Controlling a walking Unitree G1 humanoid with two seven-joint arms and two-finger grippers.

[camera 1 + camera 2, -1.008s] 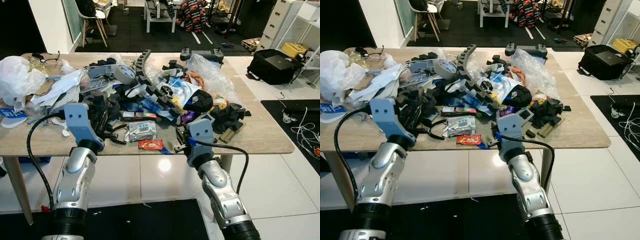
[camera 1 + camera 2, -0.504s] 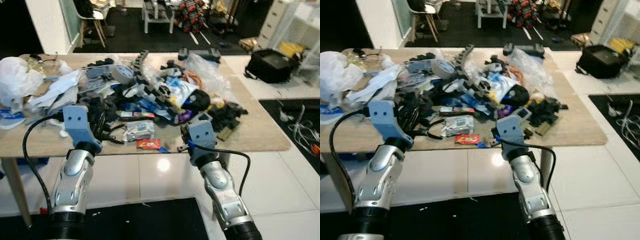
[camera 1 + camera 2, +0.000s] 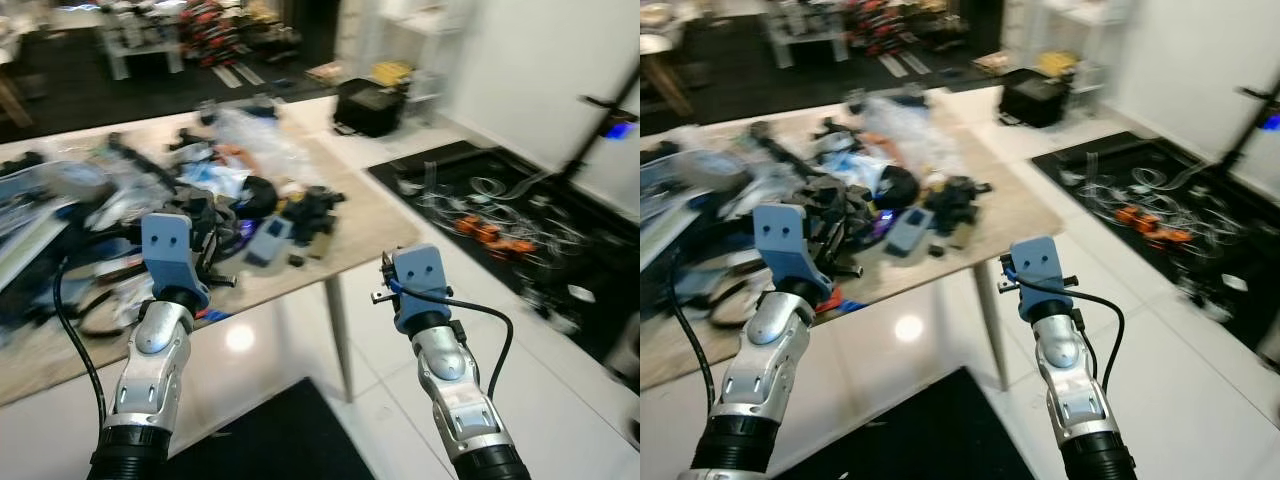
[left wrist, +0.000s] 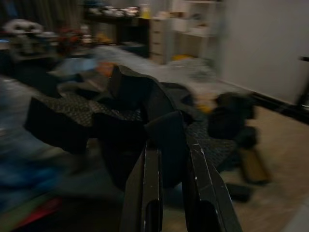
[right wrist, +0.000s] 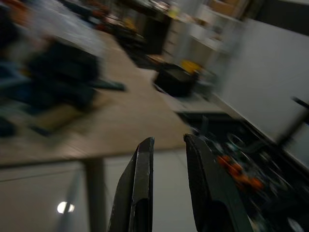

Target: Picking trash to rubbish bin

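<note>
A wooden table point(image 3: 365, 225) on my left carries a blurred heap of trash point(image 3: 235, 180): black foam bits, plastic bags, wrappers. My left gripper point(image 3: 212, 250) is raised over the table's front edge and is shut on a piece of black foam point(image 4: 130, 113), which juts out past its fingertips point(image 4: 150, 159) in the left wrist view. My right gripper point(image 3: 380, 288) hangs past the table's corner over the white floor tiles. Its fingers point(image 5: 142, 183) stand close together with nothing between them.
A black bag point(image 3: 372, 100) lies on the floor behind the table. To the right, tangled cables point(image 3: 480, 200) lie on a dark mat beside a white wall. Another black mat point(image 3: 290, 440) lies at my feet, and a dark stand point(image 3: 592, 130) rises at the far right.
The whole view has swung to the right and is blurred: the table has slid to the left. My right gripper now hangs over floor instead of the table edge. Both arms have shifted slightly.
</note>
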